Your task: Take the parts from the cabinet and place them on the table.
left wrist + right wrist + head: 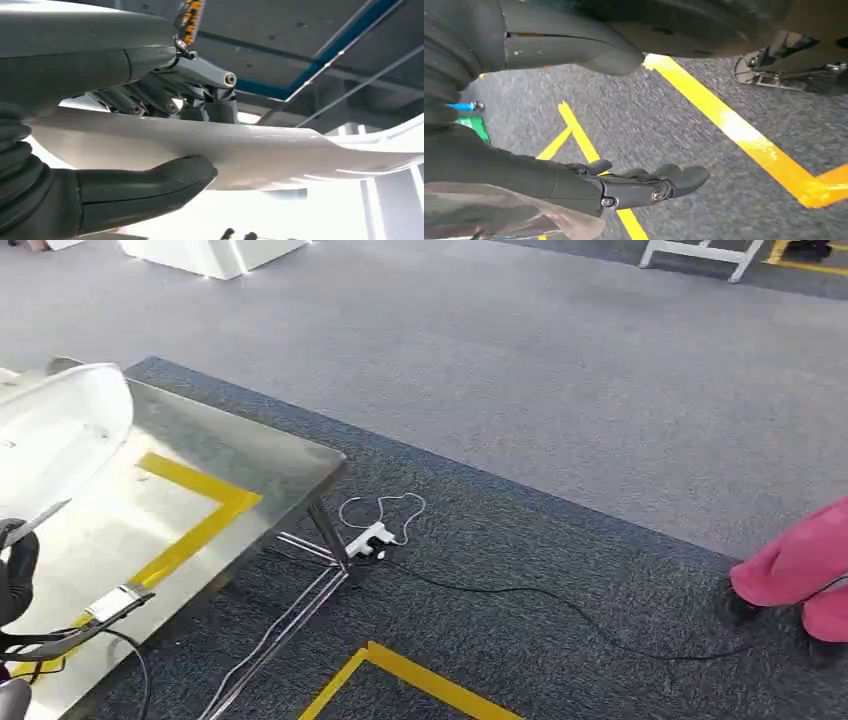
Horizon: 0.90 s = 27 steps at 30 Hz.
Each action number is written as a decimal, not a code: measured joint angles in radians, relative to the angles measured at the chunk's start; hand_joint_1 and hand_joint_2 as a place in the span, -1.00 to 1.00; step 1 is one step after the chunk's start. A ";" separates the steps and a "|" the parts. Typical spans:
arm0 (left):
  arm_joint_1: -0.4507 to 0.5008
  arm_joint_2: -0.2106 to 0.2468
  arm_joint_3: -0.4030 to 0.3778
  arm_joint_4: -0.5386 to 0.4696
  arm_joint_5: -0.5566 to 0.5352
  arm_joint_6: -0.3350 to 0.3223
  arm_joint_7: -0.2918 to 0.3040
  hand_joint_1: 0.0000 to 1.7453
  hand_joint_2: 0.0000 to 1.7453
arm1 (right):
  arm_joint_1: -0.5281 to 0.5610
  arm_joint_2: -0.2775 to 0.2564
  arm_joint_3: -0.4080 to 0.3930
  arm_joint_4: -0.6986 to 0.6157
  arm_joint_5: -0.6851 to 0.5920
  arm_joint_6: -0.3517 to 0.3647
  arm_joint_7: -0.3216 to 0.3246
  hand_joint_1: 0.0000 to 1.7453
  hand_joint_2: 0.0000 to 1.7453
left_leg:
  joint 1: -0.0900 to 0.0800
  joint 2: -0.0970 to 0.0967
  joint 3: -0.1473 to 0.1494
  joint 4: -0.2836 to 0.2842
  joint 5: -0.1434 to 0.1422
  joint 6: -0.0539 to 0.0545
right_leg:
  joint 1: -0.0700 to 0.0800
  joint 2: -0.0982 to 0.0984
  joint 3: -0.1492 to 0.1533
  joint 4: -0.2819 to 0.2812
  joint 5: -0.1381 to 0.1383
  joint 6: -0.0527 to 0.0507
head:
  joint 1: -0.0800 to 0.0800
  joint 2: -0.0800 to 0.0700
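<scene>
A large white curved panel part (55,430) hangs over the steel table (280,465) at the left of the head view. My left hand (150,145) grips this white panel (280,150), thumb under it and fingers over its upper face. In the head view, my left hand (15,575) is a dark shape at the left edge under the panel. My right hand (624,185) hangs over the carpet, fingers spread and nothing in them.
The table carries a yellow tape outline (195,530). A white power strip (368,538) with cables lies on the dark carpet by the table leg. A person in pink (800,570) stands at the right. Yellow floor tape (734,125) crosses the carpet.
</scene>
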 joint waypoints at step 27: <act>-0.006 0.053 -0.068 0.020 0.000 0.001 0.063 1.00 1.00 | 0.000 0.002 0.000 0.000 -0.006 0.001 -0.003 -1.00 1.00 | 0.026 -0.086 -0.094 0.194 -0.047 -0.027 | -0.011 0.027 -0.001 -0.017 0.017 -0.015 | 0.004 0.000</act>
